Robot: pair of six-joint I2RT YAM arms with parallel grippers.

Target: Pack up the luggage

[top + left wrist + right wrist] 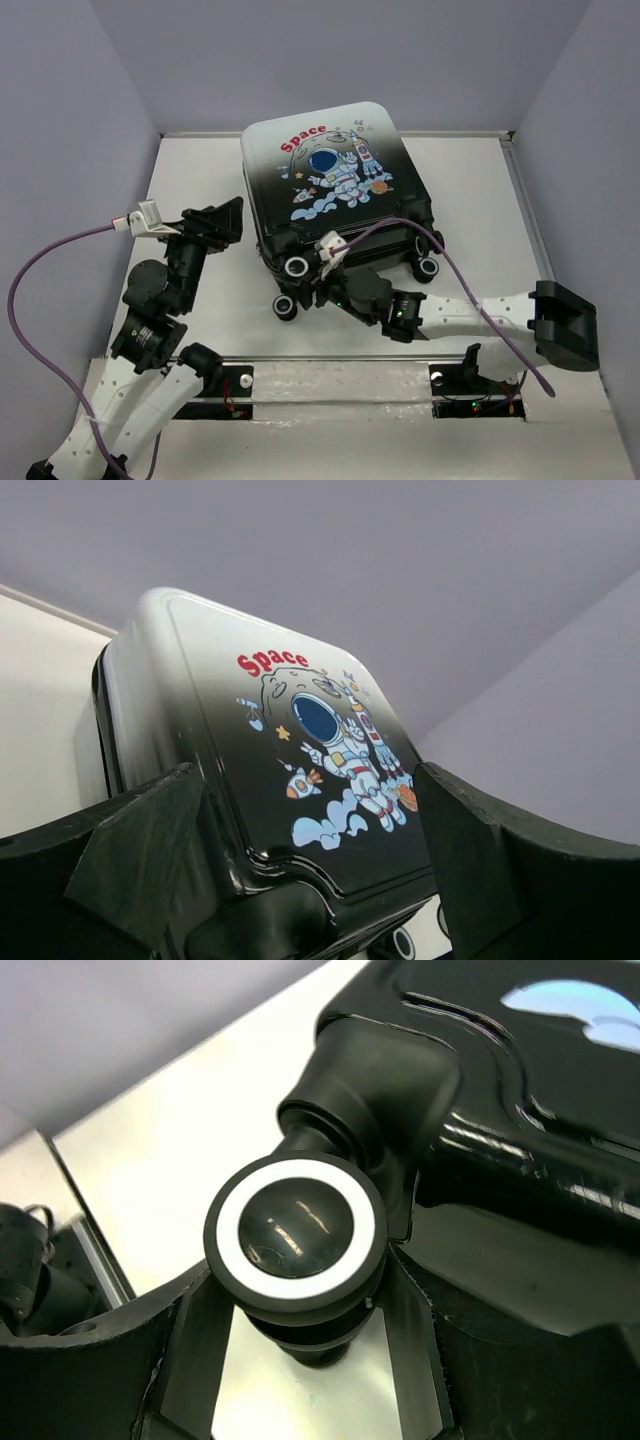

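Left claw (236, 222) spread wide, just left of the luggage (330, 170), which lies to its right; luggage closed and flat on the table (190, 170), print up, long axis near to far, wheels nearest; right claw (300, 1275), the closer, straddles a wheel (295, 1228); whether it pinches cannot be told.

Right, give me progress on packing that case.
Done: the luggage lies shut, printed shell up. In hand: the right gripper straddles a wheel at its near edge, grip unclear; the left gripper stands open beside it, empty. Left: probably repositioning or standing it up; contents can't be seen.
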